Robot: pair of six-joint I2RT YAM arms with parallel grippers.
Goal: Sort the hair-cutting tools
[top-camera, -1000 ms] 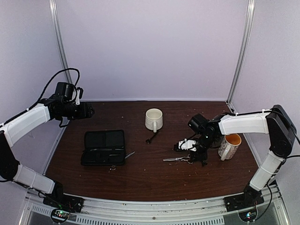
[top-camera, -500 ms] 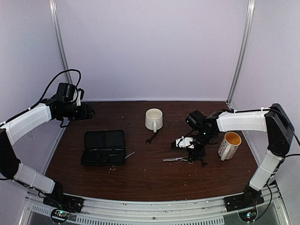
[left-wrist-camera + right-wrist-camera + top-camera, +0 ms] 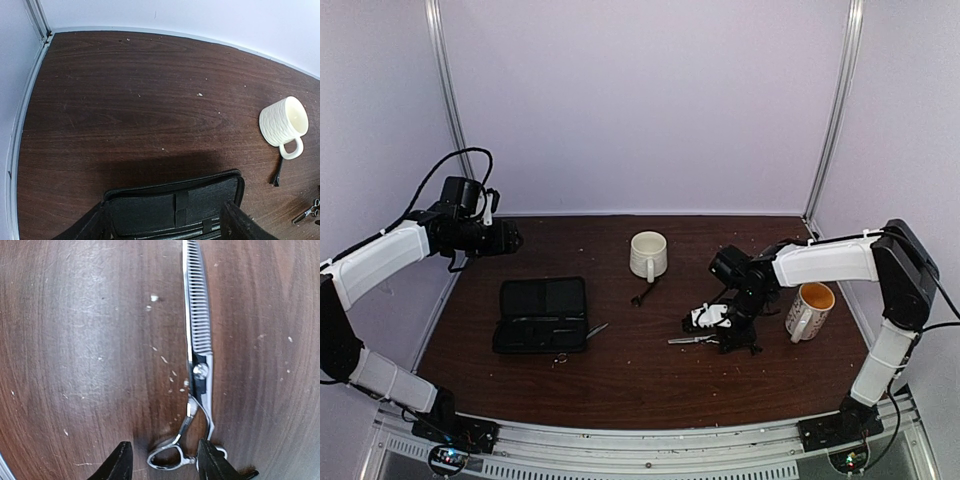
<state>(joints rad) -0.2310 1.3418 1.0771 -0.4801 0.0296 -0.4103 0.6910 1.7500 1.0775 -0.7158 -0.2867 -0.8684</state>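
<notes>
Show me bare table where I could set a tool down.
Bare room lies behind the black case, left of the white mug, and at front centre between that case and the scissors. Crowded: right gripper over those scissors, beside the yellow-lined mug.

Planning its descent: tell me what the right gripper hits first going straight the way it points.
Probably the ring handles of the slim silver toothed metal scissors, under the open right gripper on the dark wooden table; depth unclear.
</notes>
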